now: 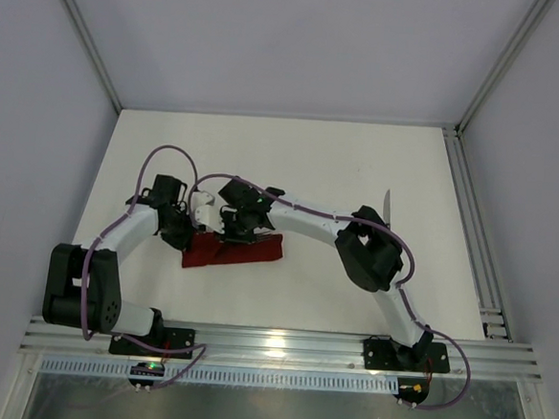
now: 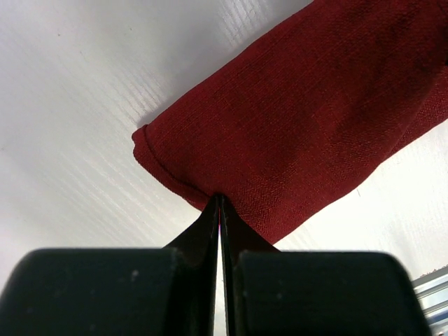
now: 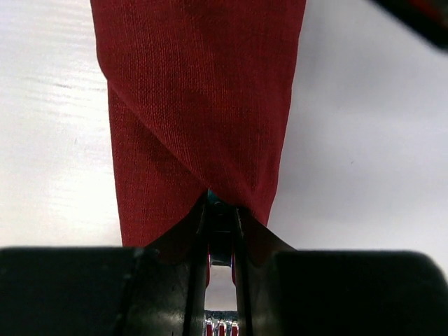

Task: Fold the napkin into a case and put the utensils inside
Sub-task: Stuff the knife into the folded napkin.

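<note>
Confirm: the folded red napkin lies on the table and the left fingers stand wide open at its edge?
Not quite. The left fingers are shut, tips pressed together at the edge of the folded red napkin, which does lie on the table. The left wrist view shows this.

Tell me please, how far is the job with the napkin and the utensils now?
Done: the napkin is folded into a narrow case. In hand: the right gripper holds a teal-handled utensil against the cloth; the left gripper is shut at the case's edge. Left: the knife lies apart on the table, not yet inside.
</note>
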Controlling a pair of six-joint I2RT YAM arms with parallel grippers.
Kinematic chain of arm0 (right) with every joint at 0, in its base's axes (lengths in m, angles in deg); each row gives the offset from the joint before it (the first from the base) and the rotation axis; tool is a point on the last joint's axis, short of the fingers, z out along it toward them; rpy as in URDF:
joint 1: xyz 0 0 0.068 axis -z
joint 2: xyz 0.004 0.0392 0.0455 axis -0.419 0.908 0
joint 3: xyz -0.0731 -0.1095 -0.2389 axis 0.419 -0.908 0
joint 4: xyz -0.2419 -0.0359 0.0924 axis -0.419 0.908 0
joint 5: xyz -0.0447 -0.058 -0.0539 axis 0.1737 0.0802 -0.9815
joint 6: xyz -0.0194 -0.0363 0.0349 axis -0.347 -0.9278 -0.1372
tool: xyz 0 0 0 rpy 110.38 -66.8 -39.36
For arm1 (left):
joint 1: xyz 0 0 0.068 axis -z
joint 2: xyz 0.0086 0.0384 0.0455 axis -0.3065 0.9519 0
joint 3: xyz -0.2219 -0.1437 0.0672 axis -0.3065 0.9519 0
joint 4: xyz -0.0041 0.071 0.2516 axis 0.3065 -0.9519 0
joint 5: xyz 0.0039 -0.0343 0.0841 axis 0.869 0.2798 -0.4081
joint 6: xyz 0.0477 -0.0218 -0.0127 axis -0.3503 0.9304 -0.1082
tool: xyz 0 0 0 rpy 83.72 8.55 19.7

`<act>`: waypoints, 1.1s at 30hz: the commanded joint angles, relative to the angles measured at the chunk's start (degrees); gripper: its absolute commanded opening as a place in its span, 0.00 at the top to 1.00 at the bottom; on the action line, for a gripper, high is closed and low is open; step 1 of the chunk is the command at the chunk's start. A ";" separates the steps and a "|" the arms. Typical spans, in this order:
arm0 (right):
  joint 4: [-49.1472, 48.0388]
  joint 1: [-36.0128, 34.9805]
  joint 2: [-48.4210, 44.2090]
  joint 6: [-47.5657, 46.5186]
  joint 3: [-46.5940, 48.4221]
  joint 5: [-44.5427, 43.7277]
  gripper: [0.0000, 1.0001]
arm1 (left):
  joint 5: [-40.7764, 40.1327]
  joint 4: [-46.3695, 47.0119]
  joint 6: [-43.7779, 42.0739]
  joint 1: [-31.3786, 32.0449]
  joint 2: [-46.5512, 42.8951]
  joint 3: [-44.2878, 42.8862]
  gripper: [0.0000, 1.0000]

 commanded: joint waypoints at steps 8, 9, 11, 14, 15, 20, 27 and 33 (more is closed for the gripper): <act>-5.77 -0.50 1.60 0.91 -0.03 -1.91 0.67 | 1.82 0.72 -0.59 0.24 -2.00 0.50 1.00; -5.51 -0.50 1.25 0.91 -0.12 -2.70 0.64 | 1.64 0.72 -0.67 0.24 -2.09 0.58 1.00; -5.85 -0.59 -0.50 1.08 -1.43 -3.58 0.54 | 1.29 0.72 -0.76 0.24 -2.27 0.76 1.00; -7.43 -0.77 -4.80 0.74 -3.46 -6.22 0.41 | 0.50 0.98 -0.94 0.24 -2.62 1.11 1.00; -7.87 -0.85 -6.04 0.56 -4.77 -7.09 0.39 | 0.41 0.98 -0.94 0.33 -2.71 1.20 1.00; -6.39 -1.03 -15.08 0.12 -7.85 -12.71 0.39 | -0.38 0.72 -1.20 0.24 -3.50 1.29 1.00; -7.16 0.71 -34.68 5.26 -23.02 -22.26 0.38 | -0.56 0.63 -1.38 0.24 -5.08 1.38 1.00; -6.92 21.87 -41.29 40.24 -29.12 -30.91 0.51 | -0.20 0.54 -1.38 0.24 -6.84 1.73 0.96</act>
